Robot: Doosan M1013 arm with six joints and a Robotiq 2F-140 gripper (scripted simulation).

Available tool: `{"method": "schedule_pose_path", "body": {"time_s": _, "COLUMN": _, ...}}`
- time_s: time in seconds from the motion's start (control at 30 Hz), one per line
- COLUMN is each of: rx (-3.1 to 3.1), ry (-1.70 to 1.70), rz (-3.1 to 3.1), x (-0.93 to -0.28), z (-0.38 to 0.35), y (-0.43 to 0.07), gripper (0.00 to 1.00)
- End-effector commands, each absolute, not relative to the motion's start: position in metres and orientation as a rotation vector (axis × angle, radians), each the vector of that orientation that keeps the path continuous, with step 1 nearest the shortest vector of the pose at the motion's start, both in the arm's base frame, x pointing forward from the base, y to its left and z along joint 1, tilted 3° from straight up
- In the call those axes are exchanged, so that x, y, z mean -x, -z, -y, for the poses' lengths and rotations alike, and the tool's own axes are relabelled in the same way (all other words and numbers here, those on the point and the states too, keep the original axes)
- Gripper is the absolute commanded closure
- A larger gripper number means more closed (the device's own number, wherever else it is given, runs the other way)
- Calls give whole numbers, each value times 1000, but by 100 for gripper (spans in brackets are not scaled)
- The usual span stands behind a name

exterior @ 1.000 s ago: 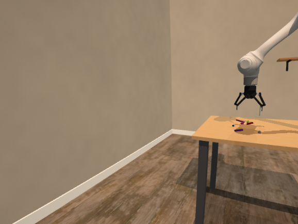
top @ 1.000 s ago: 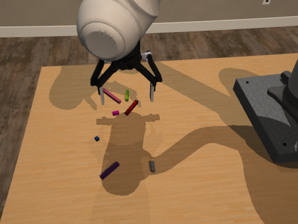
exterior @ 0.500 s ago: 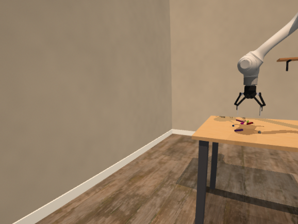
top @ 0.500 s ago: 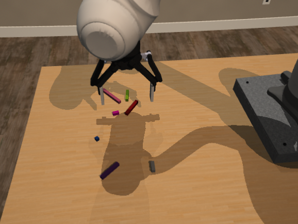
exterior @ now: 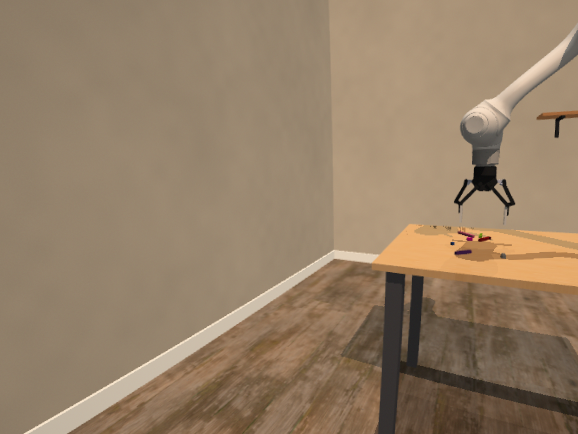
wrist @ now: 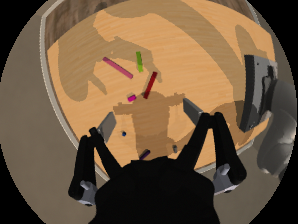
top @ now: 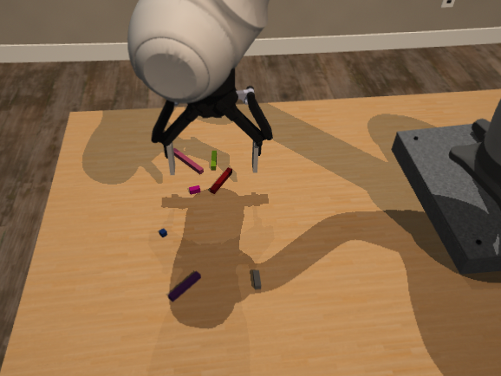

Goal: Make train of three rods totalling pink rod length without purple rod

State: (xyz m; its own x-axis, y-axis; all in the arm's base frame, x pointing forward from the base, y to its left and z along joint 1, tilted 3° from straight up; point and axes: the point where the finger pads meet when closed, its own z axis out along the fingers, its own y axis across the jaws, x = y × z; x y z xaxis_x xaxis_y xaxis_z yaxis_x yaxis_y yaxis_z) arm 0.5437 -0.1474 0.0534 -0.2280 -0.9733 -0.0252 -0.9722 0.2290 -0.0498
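Observation:
My gripper [top: 213, 166] hangs wide open and empty above the far cluster of rods. The pink rod [top: 188, 161] lies flat and diagonal near the left finger. A short lime rod [top: 213, 159] lies just right of it. A red rod [top: 221, 180] lies diagonal below the lime one, and a small magenta rod [top: 194, 189] sits just left of its near end. A tiny blue rod [top: 163, 232] lies apart to the near left. A purple rod [top: 184, 286] and a grey rod [top: 256, 279] lie nearer the front. In the wrist view the pink [wrist: 116, 68], lime [wrist: 140, 62] and red [wrist: 149, 86] rods show ahead of the fingers.
The robot's dark grey base [top: 451, 191] stands on the table at the right. The table's left edge and far edge run close to the rod cluster. In the side view the gripper [exterior: 483, 215] hangs a short way above the table top.

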Motion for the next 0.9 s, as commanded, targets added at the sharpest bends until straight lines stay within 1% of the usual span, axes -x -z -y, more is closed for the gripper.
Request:
{"method": "schedule_pose_path", "body": {"time_s": 0.0, "rx": 1838, "ry": 34, "rz": -2486, "x": -550, "z": 147, "y": -54, "gripper": 0}}
{"method": "schedule_pose_path", "body": {"time_s": 0.43, "rx": 1033, "ry": 10, "rz": -2910, "x": -576, "z": 133, "y": -61, "gripper": 0}}
{"method": "schedule_pose_path", "body": {"time_s": 0.5, "rx": 1033, "ry": 10, "rz": -2910, "x": -576, "z": 133, "y": -61, "gripper": 0}}
{"method": "schedule_pose_path", "body": {"time_s": 0.87, "rx": 236, "ry": -12, "rz": -3079, "x": -599, "z": 120, "y": -67, "gripper": 0}}
